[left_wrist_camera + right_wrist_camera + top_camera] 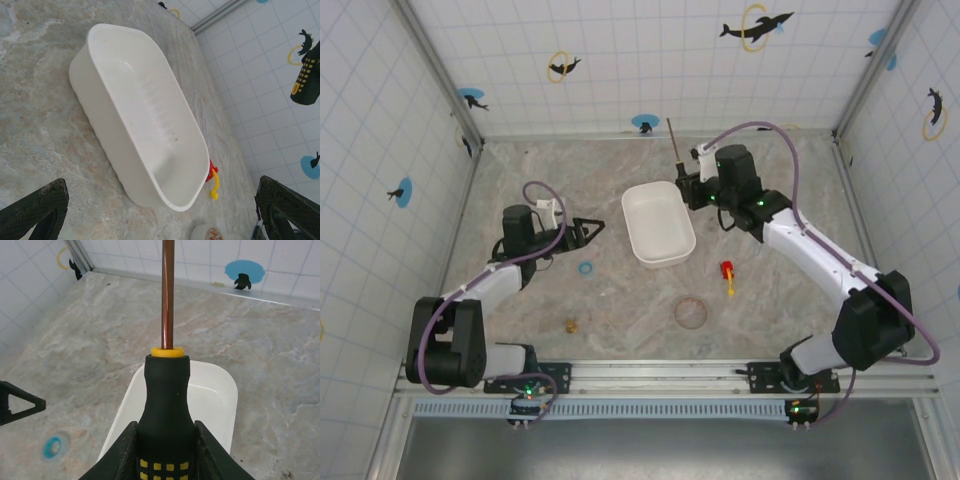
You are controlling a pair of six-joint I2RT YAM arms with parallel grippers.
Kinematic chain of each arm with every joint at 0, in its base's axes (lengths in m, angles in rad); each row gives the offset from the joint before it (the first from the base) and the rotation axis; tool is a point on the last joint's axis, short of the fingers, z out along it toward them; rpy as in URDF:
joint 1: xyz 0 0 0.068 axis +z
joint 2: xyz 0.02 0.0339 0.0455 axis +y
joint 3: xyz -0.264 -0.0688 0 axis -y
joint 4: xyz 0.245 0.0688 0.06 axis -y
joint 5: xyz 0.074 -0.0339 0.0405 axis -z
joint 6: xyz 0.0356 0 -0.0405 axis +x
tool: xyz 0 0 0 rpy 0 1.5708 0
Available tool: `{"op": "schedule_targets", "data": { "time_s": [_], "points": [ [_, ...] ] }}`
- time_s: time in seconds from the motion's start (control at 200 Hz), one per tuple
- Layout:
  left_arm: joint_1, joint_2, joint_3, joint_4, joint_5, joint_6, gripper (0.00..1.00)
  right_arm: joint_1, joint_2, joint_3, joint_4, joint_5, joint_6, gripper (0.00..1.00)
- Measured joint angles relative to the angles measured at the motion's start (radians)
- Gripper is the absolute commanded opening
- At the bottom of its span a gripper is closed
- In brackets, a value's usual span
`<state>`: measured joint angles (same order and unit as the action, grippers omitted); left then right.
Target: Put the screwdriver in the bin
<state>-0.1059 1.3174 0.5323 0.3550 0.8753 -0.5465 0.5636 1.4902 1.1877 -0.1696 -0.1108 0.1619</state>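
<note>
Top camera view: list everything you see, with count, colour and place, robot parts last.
bin: one, white, table centre, empty
screwdriver: one, black-and-yellow handle, metal shaft, held at the bin's far right corner
stubby tool: one, red and yellow, right of the bin
small ring: one, blue, left of the bin
large ring: one, brownish, nearer than the bin
small lump: one, brass-coloured, near left
table: one, marbled grey-beige, underneath
left pincer: one, black, open, left of the bin
right pincer: one, black, shut on the screwdriver
</note>
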Motion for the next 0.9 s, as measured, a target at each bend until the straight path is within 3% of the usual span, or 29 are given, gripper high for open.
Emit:
{"op": "schedule_targets", "data": {
  "time_s": [0.435,0.901],
  "points": [
    [0.000,-0.003,0.000,-0.014,-0.008,0.026,0.98,0.123,0.240,0.033,-0.161,0.102,0.008,0.00],
    [0.000,-0.010,0.000,-0.042,-0.034,0.050,0.98,0.135,0.334,0.041,-0.237,0.164,0.117,0.00]
  ]
}}
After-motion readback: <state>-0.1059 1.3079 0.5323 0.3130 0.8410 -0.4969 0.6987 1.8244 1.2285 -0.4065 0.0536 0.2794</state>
